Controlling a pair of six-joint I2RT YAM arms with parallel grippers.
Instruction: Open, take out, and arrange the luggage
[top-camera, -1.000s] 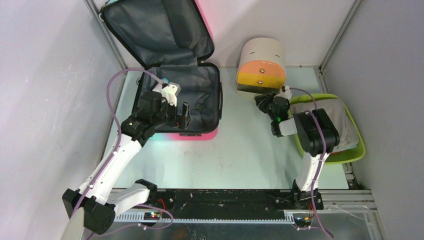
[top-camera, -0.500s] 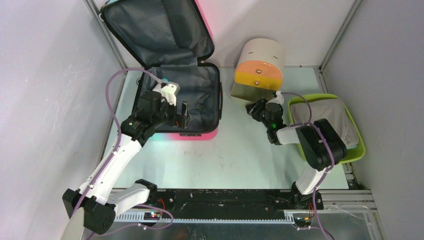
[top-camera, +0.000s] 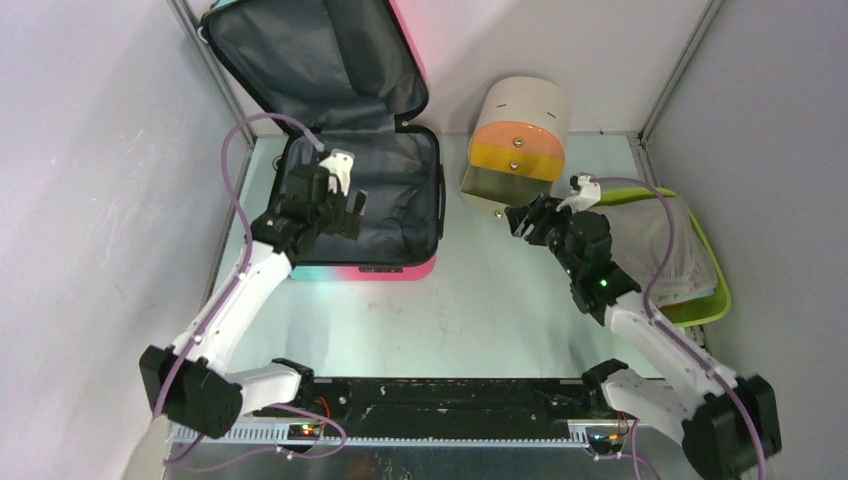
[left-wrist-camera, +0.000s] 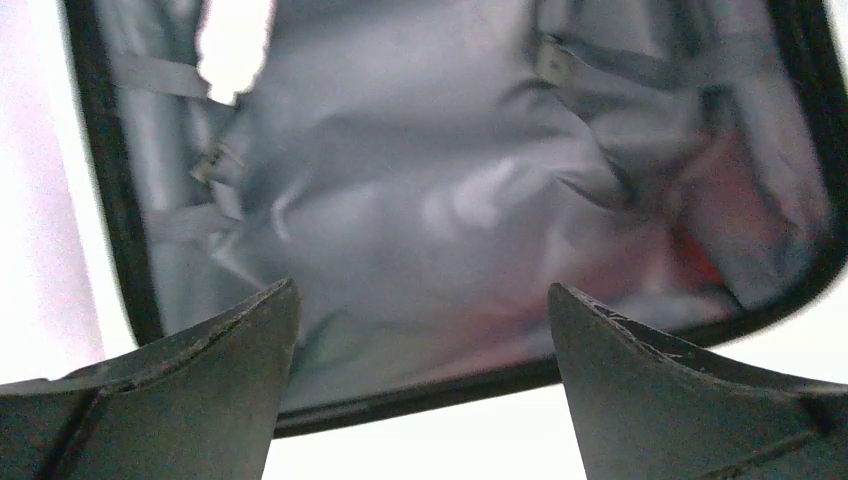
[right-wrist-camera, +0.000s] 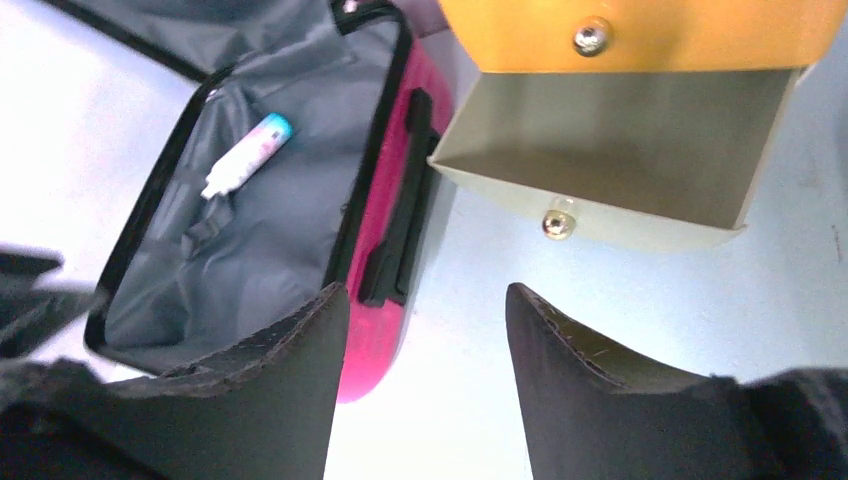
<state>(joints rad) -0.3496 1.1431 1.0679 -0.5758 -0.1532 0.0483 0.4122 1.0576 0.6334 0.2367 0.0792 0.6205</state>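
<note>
Luggage (top-camera: 395, 195) lies at eleven o'clock on the surface (top-camera: 480, 310), already open, with its lid propped against the back wall and its grey-lined base flat. Opening looks done, while taking out and arranging look only partly done. A small white tube (right-wrist-camera: 247, 155) with a teal cap lies on the lining, so at least that is left to lift out. A folded grey cloth (top-camera: 665, 245) sits in the green tray (top-camera: 700, 310) at three o'clock, perhaps already placed, though nothing shows where it came from. The left gripper (top-camera: 348, 208) hangs over the base with its jaws spread wide and nothing between them. The right gripper (top-camera: 525, 218) hovers at one o'clock, just in front of the pulled-out drawer (right-wrist-camera: 610, 160) of the beige cylinder (top-camera: 525, 115), with its jaws apart and empty. The drawer looks bare as far as its floor shows. From above, the left arm hides the tube and much of the lining. The left wrist view is blurred, and a reddish patch at the lining's three o'clock side cannot be made out. The lid's top corner is cut off, and the tray's floor is hidden under the cloth.
</note>
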